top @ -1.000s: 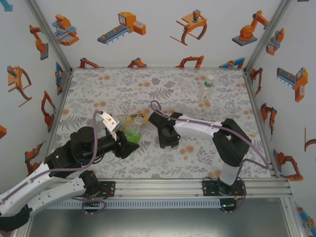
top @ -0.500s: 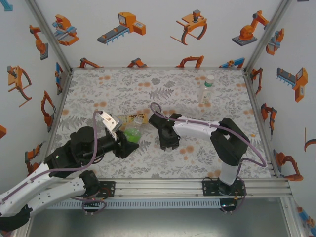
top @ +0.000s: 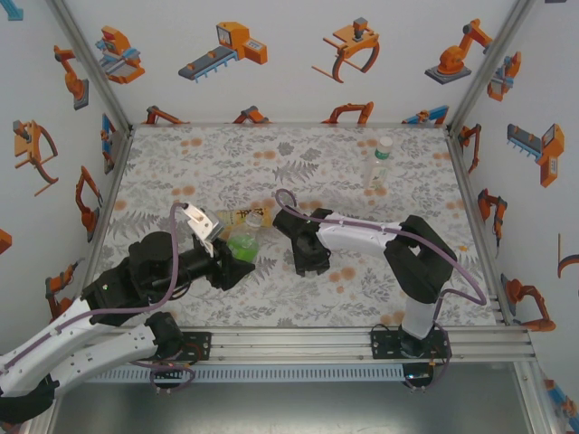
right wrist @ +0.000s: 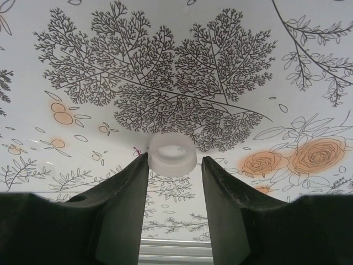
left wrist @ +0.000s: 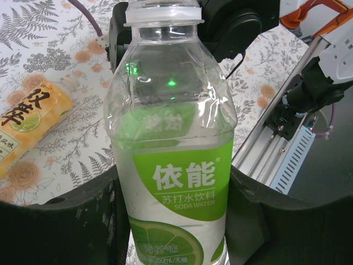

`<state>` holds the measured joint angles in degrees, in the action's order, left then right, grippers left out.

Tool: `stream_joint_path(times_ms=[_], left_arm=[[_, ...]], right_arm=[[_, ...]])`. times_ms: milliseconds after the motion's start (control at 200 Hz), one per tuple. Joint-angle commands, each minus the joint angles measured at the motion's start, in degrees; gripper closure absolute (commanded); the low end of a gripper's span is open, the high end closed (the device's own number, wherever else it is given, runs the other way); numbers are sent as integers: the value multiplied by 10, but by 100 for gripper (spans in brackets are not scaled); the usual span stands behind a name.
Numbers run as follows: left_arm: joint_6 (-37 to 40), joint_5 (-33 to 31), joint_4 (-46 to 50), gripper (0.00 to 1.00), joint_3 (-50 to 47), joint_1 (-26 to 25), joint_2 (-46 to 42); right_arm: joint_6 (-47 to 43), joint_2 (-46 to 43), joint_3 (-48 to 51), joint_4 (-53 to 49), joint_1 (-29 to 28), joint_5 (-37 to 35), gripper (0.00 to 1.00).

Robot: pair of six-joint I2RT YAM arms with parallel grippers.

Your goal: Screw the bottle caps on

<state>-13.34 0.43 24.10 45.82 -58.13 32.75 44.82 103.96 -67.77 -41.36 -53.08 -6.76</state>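
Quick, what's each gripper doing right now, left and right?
Left gripper: closed on the uncapped clear bottle.
Right gripper: straddling a pale cap; grip cannot be told.

Inside a cell whose walls [top: 289, 90] carry orange robot drawings, the left arm [top: 99, 316] reaches over a fern-and-flower patterned bench [top: 181, 163]. Its left hand [top: 232, 260] is closed around a green bottle [top: 242, 244] near the middle, while an amber-yellow bottle [top: 239, 217] lies on its side just beyond. The right arm [top: 371, 237] stretches in from the other side, and its right hand [top: 308, 260] points down at the bench just right of the green bottle, the fingertips hidden under its own black body. A clear bottle [top: 379, 163] with a green-white band stands upright, well apart, near the far right corner.
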Motion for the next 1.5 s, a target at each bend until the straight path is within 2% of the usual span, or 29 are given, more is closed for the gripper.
stream_joint_path(times_ms=[0, 696, 1492], left_arm=[[-10, -4, -6, 96, -3, 1, 0], [-17, -6, -5, 96, -3, 1, 0], [-18, -4, -12, 96, 0, 2, 12]], right_arm=[[-2, -24, -20, -22, -4, -17, 57], [0, -9, -2, 8, -4, 2, 60], [-2, -9, -1, -6, -4, -8, 60]])
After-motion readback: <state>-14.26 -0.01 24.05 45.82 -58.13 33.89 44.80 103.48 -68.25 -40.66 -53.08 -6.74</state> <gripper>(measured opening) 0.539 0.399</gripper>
